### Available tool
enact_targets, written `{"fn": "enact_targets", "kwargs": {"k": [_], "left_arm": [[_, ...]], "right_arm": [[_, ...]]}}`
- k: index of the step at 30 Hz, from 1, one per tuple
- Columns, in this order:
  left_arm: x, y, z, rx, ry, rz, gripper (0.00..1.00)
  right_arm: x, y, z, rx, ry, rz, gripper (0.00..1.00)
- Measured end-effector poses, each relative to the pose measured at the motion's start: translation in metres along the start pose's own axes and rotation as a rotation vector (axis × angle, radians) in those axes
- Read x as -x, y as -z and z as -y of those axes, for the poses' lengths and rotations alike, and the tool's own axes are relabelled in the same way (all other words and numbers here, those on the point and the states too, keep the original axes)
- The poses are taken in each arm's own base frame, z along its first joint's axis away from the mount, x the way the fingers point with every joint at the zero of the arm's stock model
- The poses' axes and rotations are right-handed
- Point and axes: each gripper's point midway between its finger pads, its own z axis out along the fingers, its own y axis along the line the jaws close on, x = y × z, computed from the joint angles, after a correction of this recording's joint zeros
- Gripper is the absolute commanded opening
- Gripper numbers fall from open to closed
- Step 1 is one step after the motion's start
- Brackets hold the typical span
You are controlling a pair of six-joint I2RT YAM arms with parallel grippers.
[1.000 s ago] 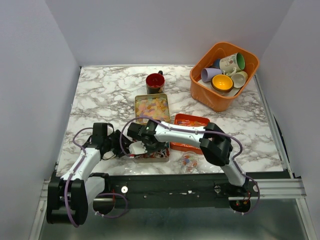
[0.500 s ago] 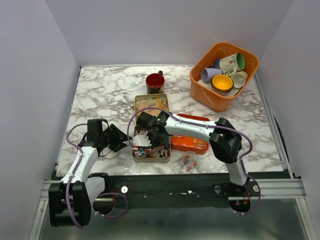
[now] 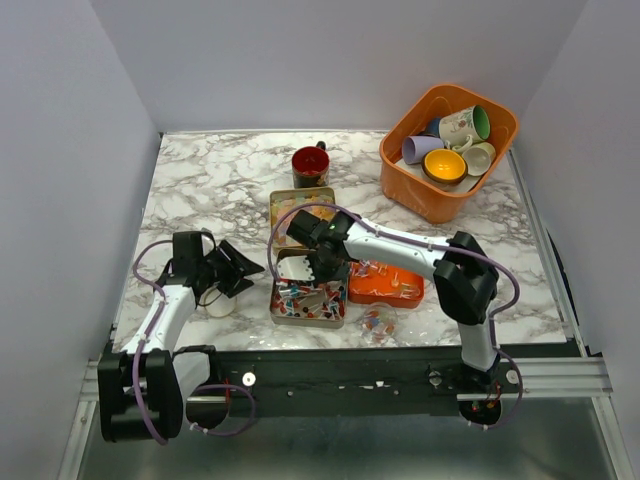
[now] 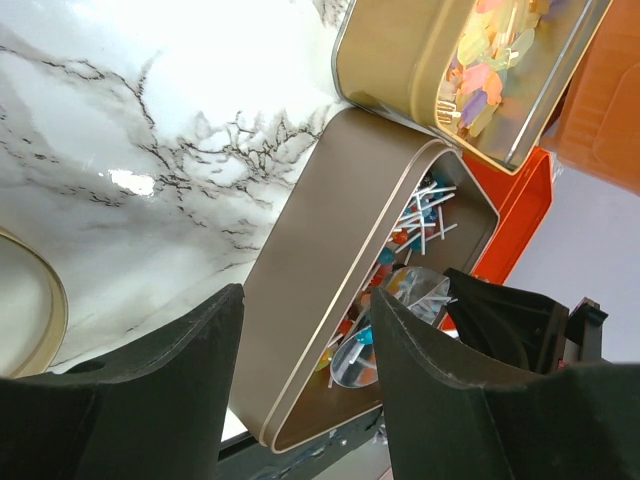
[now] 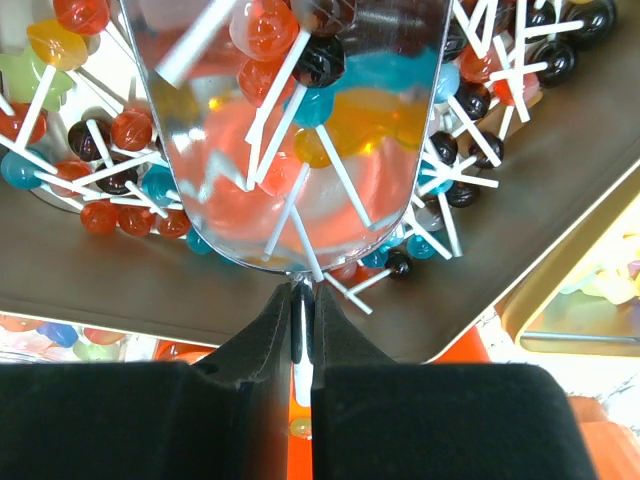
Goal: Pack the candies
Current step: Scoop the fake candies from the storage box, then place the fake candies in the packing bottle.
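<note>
Clear plastic is all the right gripper (image 5: 302, 300) has hold of: its fingers are pinched flat together on the thin tab of a scoop (image 5: 290, 130) held over the near tin (image 4: 330, 200). Nearest of all, a few candies (image 3: 378, 322) lie in a small clear dish on the table (image 3: 200, 190) by its near edge, right of that tin. Nothing is reaching for them.

The tin is heaped with lollipops (image 5: 130, 130), sticks pointing every way. Whether those seen through the scoop lie in it or beneath it I cannot tell. The main risk, to my eye, is the grip. So slim a tab could twist or slip between the pads, and a tilted scoop would shed candies over the rim or snag sticks and flick them out.

To the left, the left gripper (image 4: 305, 300) is spread wide with nothing in it, near the tin's left wall. A nudge from it would shove the tin out from under the scoop. A white disc (image 3: 216, 303) lies below that arm.

Right of the tin sits an orange tray (image 3: 400, 295) with more candies. Just behind is the far tin (image 4: 390, 60) of pastel candies (image 4: 480, 60), close enough for a spill to mix the kinds. The mug (image 3: 311, 165) and the basket (image 3: 440, 205) at far right stand well apart
</note>
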Motion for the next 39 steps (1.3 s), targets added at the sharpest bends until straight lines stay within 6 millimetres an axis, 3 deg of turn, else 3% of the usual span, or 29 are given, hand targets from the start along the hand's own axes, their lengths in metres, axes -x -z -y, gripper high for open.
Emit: {"fn": "enact_targets", "kwargs": {"k": [11,13,19,20,27,35,39], "left_arm": [[0.002,0.001,0.008,-0.046,-0.001,-0.008,0.65],[0.004,0.001,0.012,-0.064,-0.008,-0.007,0.65],[0.011,0.0,0.023,-0.103,-0.027,0.001,0.65],[0.014,0.001,0.028,-0.113,-0.036,0.007,0.65],[0.034,0.005,0.054,-0.175,-0.089,0.059,0.65],[0.039,0.007,0.061,-0.199,-0.112,0.084,0.67],[0.038,0.01,0.06,-0.209,-0.122,0.102,0.68]], "right_arm": [[-0.004,0.009,0.002,-0.008,-0.034,0.013,0.01],[-0.005,0.019,0.005,-0.029,-0.046,0.03,0.01],[-0.026,0.075,0.007,-0.141,-0.054,0.069,0.01],[-0.034,0.085,0.002,-0.161,-0.046,0.062,0.01],[-0.092,0.102,-0.054,-0.129,0.003,-0.08,0.01],[-0.151,0.122,-0.111,-0.106,0.024,-0.227,0.01],[-0.17,0.125,-0.125,-0.094,0.031,-0.296,0.01]]}}
